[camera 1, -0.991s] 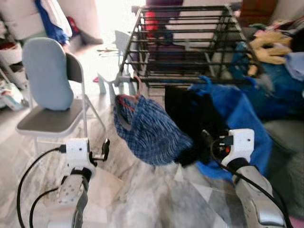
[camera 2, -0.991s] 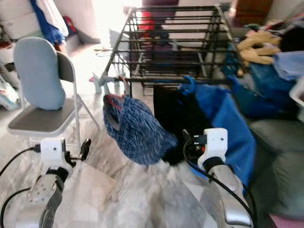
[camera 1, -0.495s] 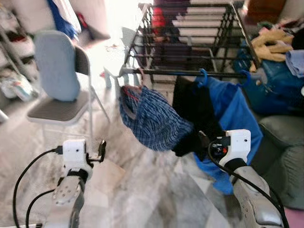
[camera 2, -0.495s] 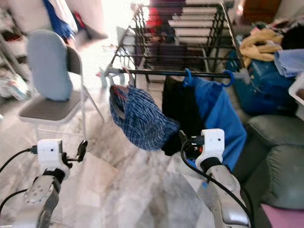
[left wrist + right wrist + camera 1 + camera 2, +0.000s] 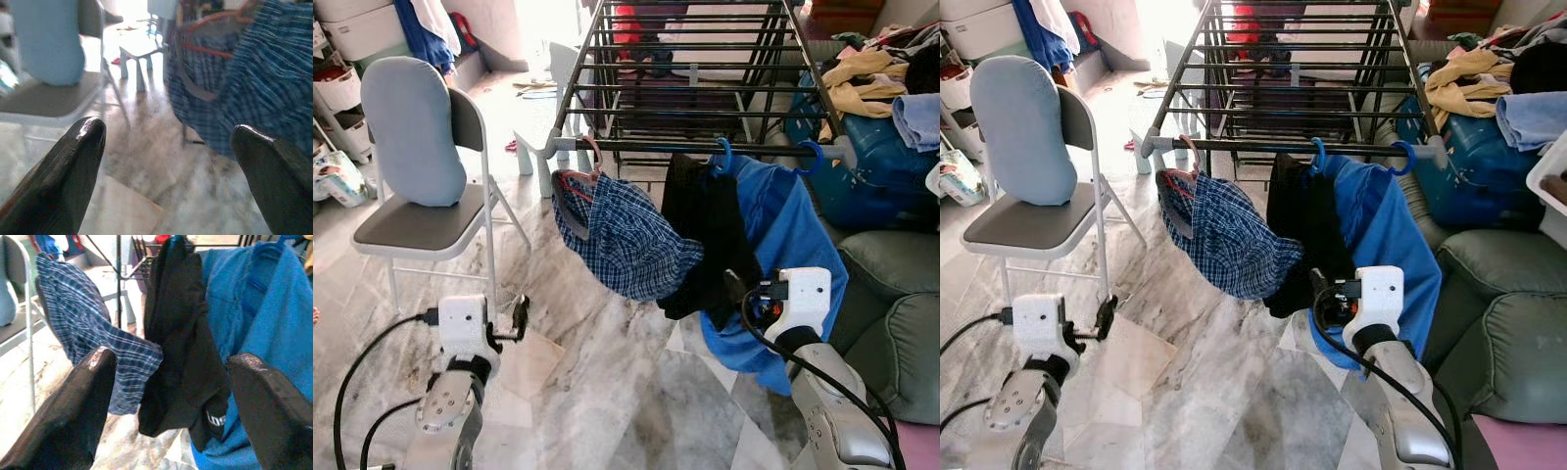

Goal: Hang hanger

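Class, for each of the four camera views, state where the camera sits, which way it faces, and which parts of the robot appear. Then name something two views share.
Left eye view: on the head, looking forward and down at the drying rack; both silver arms show, left gripper low.
Right eye view: same head, same scene from slightly aside; right gripper near the clothes.
Left wrist view: along its open jaws toward the plaid shirt and folding chair.
Right wrist view: along its open jaws at the black garment and blue shirt.
Shared: both wrist views catch the plaid shirt.

I get sharp, bright head views; daylight blows out the floor [image 5: 533, 39] at the far doorway. Wrist views look soft and blurred.
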You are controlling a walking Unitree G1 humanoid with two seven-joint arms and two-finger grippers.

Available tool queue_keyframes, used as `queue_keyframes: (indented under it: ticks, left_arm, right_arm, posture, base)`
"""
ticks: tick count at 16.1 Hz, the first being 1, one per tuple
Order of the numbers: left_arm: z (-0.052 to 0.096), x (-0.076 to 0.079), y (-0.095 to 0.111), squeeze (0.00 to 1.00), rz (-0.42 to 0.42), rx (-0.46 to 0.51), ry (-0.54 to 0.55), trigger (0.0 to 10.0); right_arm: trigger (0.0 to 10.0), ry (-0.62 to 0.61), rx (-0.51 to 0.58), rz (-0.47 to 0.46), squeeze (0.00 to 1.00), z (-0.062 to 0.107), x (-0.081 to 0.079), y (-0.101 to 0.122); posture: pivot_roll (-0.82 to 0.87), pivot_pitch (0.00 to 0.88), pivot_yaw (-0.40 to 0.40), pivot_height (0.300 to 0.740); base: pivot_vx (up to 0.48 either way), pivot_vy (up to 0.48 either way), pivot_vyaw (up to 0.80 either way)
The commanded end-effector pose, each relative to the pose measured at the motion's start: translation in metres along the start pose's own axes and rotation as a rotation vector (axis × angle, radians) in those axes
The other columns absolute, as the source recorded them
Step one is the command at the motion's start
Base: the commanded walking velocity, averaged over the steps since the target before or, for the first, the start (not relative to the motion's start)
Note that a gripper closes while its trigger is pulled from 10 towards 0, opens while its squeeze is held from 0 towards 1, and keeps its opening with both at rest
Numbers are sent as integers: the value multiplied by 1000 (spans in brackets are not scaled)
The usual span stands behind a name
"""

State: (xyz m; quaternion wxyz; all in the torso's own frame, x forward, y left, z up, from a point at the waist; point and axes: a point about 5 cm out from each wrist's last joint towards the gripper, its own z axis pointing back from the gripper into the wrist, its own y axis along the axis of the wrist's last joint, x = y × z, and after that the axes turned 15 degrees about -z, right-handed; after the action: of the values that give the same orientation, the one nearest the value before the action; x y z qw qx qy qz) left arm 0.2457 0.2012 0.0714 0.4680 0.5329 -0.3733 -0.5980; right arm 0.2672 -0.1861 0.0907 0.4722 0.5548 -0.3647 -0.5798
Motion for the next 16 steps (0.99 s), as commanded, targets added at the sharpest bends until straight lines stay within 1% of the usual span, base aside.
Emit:
queue_keyframes:
  ticks: [1,2,5,6,7,8,9,11,14,16]
  left_arm:
    - [-5,-8,3,0,-42,21,64,10000]
    - [-10,-12,5,0,-84,28,124,10000]
    - [-12,-6,9,0,-91,57,108,10000]
    - [-12,-3,12,0,-91,88,95,10000]
    - [-11,-1,18,0,-89,145,79,10000]
    - [-11,-1,21,0,-88,171,85,10000]
    - [-9,-1,27,0,-82,217,92,10000]
    - [-9,1,29,0,-87,233,79,10000]
    - [-11,3,27,0,-87,215,65,10000]
    - [-12,6,23,0,-62,195,36,10000]
  right_arm:
    - [10000,-45,-20,-22,0,1,5,-6]
    - [10000,-79,-18,-39,0,1,9,-8]
    - [10000,-103,-3,-37,0,-1,11,-7]
    - [10000,-105,2,-40,0,-2,11,-6]
    - [10000,-107,15,-44,0,-3,10,-5]
    - [10000,-107,25,-45,0,-3,8,-4]
    - [10000,-107,49,-48,0,-4,5,0]
    - [10000,-104,60,-43,0,-6,4,2]
    - [10000,-103,63,-41,0,-7,3,2]
    - [10000,-108,59,-43,0,-6,4,0]
  posture:
    - [-78,0,27,740]
    - [-81,0,29,740]
    - [-85,0,33,740]
    - [-83,0,33,740]
    - [-80,0,33,740]
    - [-81,0,33,740]
    - [-78,0,33,740]
    - [-77,0,33,740]
    - [-79,0,35,740]
    - [-80,0,37,740]
  base:
    - [0,0,0]
    - [0,0,0]
    - [0,0,0]
    - [0,0,0]
    - [0,0,0]
    - [0,0,0]
    - [0,0,0]
    - [0,0,0]
    - [0,0,0]
    - [0,0,0]
